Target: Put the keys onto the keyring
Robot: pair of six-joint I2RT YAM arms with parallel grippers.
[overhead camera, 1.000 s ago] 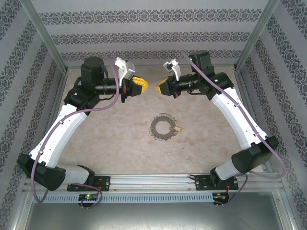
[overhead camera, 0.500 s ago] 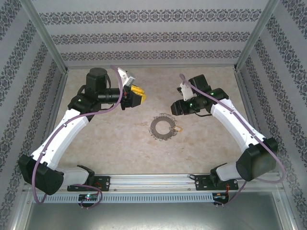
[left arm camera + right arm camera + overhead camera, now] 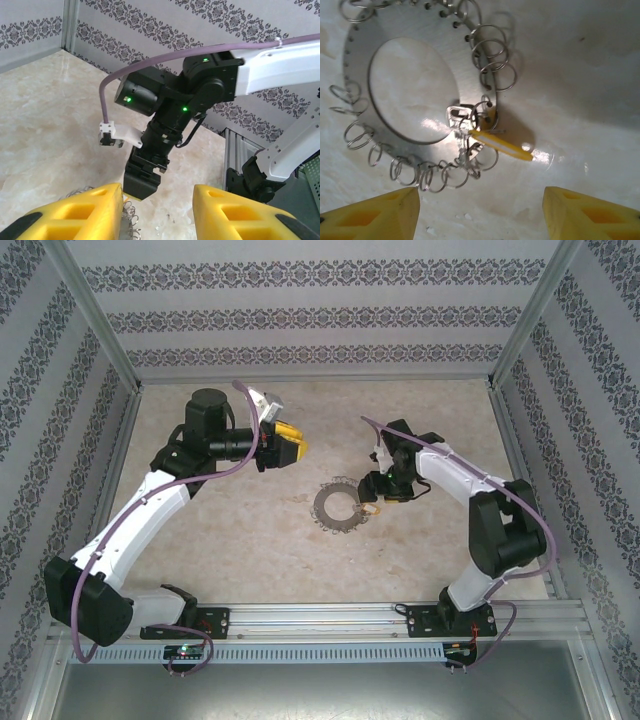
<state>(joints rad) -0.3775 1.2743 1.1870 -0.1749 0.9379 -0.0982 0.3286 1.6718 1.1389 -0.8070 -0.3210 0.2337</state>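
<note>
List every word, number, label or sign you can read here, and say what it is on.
No text can be read anywhere.
keyring: bare grey metal with punched holes, no lettering.
key: yellow head seen edge-on, so any marking is hidden.
walls: ornamental pattern, no letters.

grey keyring [image 3: 472, 75], yellow-orange key [image 3: 501, 145], beige marbled table [image 3: 250, 530], grey damask-striped walls [image 3: 320, 315], white arms [image 3: 135, 525].

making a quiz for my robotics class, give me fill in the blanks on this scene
1. The keyring lies ___ on the table.
2. The key has a ___ head.
3. The right gripper hovers over the key with its jaws ___.
Missing words: flat; yellow; open.
</note>
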